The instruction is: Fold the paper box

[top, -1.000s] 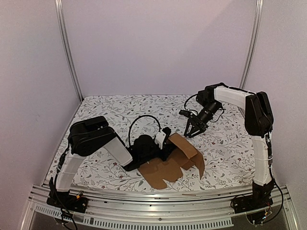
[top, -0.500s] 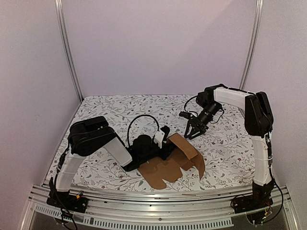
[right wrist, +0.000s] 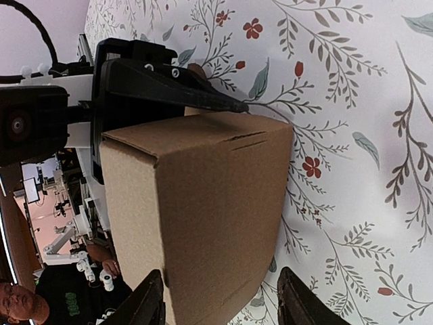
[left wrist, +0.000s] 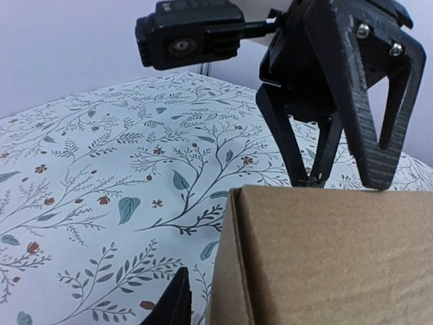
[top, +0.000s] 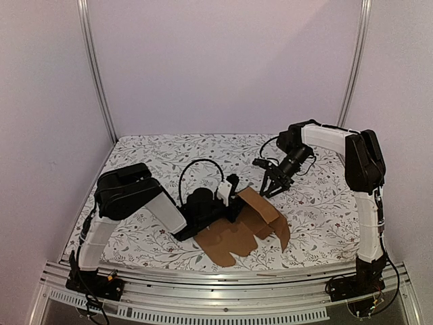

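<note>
The paper box (top: 247, 223) is brown cardboard, partly folded, in the middle of the table. Its near flaps lie flat and a far panel (top: 260, 203) stands raised. My left gripper (top: 233, 201) reaches in from the left and is partly open at the raised part. In the left wrist view one finger (left wrist: 174, 305) shows just left of the cardboard wall (left wrist: 325, 257); the other is hidden behind it. My right gripper (top: 270, 183) hangs open at the panel's far edge. In the right wrist view its fingers (right wrist: 152, 303) stand on either side of the cardboard (right wrist: 203, 210).
The table carries a white cloth with a leaf pattern (top: 155, 159). A metal rail (top: 223, 277) runs along the near edge, with both arm bases at it. Pale walls and two metal posts (top: 95, 74) close the back and sides.
My left gripper has lifted slightly with the raised panel. The right gripper has barely moved and stays open. The cardboard has barely shifted.
</note>
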Robot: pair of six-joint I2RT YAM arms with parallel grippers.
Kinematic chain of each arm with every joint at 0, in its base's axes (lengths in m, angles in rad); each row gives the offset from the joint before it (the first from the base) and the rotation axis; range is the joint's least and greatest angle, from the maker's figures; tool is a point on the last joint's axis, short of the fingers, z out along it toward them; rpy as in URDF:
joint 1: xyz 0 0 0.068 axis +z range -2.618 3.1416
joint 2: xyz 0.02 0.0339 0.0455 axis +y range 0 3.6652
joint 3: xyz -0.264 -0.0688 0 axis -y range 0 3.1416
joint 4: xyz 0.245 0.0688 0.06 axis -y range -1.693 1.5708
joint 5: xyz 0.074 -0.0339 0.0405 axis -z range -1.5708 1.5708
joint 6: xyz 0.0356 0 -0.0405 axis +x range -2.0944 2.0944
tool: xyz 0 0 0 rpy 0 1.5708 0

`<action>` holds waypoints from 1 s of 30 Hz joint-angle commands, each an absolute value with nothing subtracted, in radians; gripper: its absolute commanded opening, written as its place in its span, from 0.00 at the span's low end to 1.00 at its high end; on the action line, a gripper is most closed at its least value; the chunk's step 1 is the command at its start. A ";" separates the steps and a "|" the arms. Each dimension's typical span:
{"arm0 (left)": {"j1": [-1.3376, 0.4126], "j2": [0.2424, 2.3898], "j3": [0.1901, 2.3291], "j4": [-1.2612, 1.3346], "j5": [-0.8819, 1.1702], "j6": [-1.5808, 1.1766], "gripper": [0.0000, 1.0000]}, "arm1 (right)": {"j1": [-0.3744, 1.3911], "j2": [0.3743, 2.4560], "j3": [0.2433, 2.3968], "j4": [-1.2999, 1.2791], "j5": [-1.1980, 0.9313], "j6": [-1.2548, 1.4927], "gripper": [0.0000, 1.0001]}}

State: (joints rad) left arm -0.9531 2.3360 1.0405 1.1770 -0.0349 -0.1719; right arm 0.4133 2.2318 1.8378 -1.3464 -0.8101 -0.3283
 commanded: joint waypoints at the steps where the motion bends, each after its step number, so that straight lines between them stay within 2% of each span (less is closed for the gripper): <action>1: -0.945 2.337 1.070 1.174 -0.017 -0.164 0.24 | 0.421 2.234 1.813 -1.384 -0.837 -0.345 0.55; 7: -0.946 2.341 1.071 1.176 -0.026 -0.166 0.15 | 0.434 2.245 1.818 -1.377 -0.902 -0.341 0.55; 10: -0.947 2.340 1.071 1.167 -0.026 -0.163 0.14 | 0.449 2.260 1.842 -1.388 -0.947 -0.340 0.55; 13: -0.946 2.330 1.055 1.165 -0.027 -0.155 0.22 | 0.461 2.281 1.869 -1.398 -0.937 -0.347 0.56; 16: -0.946 2.315 1.029 1.171 -0.040 -0.145 0.24 | 0.462 2.297 1.880 -1.403 -0.936 -0.347 0.56; 30: -0.946 2.312 1.000 1.192 -0.047 -0.138 0.18 | 0.467 2.304 1.878 -1.406 -0.926 -0.356 0.55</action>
State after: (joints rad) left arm -0.9524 2.3356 1.0138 1.1770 -0.0391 -0.1429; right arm 0.4599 2.2856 1.8591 -1.3472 -0.9199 -0.3428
